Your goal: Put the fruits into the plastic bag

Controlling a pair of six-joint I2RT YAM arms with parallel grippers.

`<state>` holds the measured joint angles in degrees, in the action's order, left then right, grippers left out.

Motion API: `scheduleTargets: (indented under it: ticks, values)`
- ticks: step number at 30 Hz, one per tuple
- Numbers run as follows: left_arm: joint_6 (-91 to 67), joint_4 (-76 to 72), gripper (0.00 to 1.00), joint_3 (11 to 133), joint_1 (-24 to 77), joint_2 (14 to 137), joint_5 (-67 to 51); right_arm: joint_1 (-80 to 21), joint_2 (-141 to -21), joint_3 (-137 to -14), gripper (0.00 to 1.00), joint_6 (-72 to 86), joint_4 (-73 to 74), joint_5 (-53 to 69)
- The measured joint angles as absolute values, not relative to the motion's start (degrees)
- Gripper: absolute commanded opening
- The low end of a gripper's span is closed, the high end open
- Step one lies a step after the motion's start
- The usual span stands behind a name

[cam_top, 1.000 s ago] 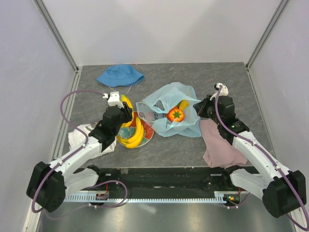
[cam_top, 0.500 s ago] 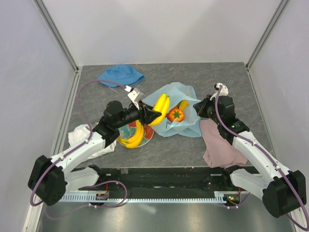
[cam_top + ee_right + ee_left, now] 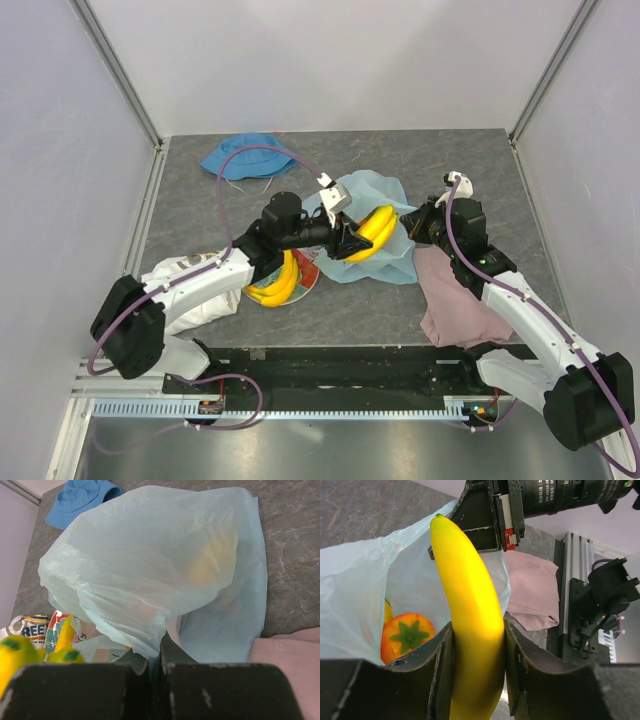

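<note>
My left gripper (image 3: 352,240) is shut on a yellow banana (image 3: 374,230) and holds it over the open mouth of the light-blue plastic bag (image 3: 368,192). In the left wrist view the banana (image 3: 470,605) stands between the jaws, with an orange-red fruit (image 3: 406,636) inside the bag (image 3: 355,590) below. My right gripper (image 3: 414,224) is shut on the bag's edge (image 3: 150,630) and holds it up. More bananas (image 3: 280,282) lie on the floral plate (image 3: 305,284). The green fruit is hidden.
A blue bucket hat (image 3: 248,155) lies at the back left. A pink cloth (image 3: 452,300) lies under my right arm. A white cloth (image 3: 170,275) lies under my left arm. Grey walls enclose the table on three sides.
My left gripper has lifted the banana off the plate and carried it right, from the plate to above the bag's mouth. The right gripper has stayed in place holding the bag.
</note>
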<state>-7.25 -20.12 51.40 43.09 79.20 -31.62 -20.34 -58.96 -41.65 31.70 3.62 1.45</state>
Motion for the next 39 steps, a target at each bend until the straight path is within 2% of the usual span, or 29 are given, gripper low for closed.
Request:
scheduleTargets:
  ticks: [11,18,26,32,33,39]
  values:
    - [0.73,-9.47,0.09,60.86,43.59,90.26,-28.05,-20.34,-58.92,-41.65,0.00,31.68,3.68,1.45]
    - [3.44,-7.97,0.09,62.98,43.59,94.59,-23.73,-20.34,-58.92,-41.65,0.00,31.66,3.73,1.45]
    - [3.95,-7.44,0.16,64.90,43.59,99.55,-19.62,-20.34,-58.92,-41.65,0.00,31.59,3.88,1.45]
    - [3.95,-6.33,0.30,64.90,43.59,101.12,-17.47,-20.34,-58.92,-41.65,0.00,31.53,3.92,1.45]
    - [3.92,-6.26,0.38,64.90,43.59,101.12,-17.41,-20.34,-58.92,-41.65,0.00,31.53,3.95,1.45]
    - [3.88,-6.09,0.70,64.90,43.59,101.12,-16.62,-20.34,-58.92,-41.65,0.00,31.53,3.92,1.45]
